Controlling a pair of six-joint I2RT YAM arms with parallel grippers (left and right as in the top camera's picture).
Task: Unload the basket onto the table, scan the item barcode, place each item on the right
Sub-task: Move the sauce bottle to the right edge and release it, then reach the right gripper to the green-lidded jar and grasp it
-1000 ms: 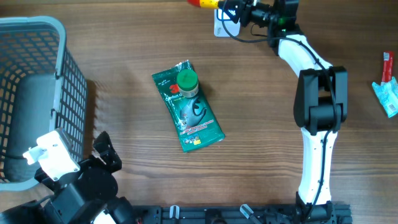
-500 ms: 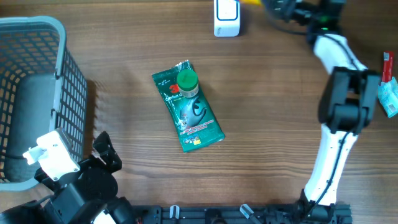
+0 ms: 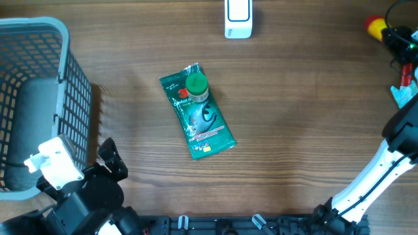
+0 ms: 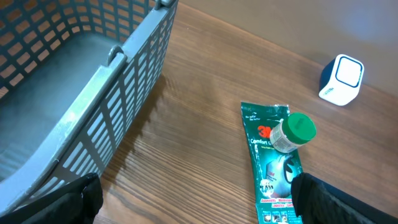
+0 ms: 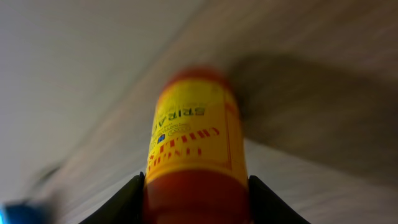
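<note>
A red sauce bottle with a yellow label fills the right wrist view, and my right gripper is shut on its lower body with a black finger on each side. Overhead, the bottle is at the far right back of the table, well right of the white scanner. My left gripper stands wide open near the front left, with nothing between its fingers. The scanner also shows in the left wrist view.
A green packet lies mid-table with a green-capped jar on its upper end. A grey basket fills the left side. A red item and a blue packet lie at the right edge.
My right arm has swung from beside the scanner at the back middle to the far right, carrying the bottle. The left arm has not moved.
</note>
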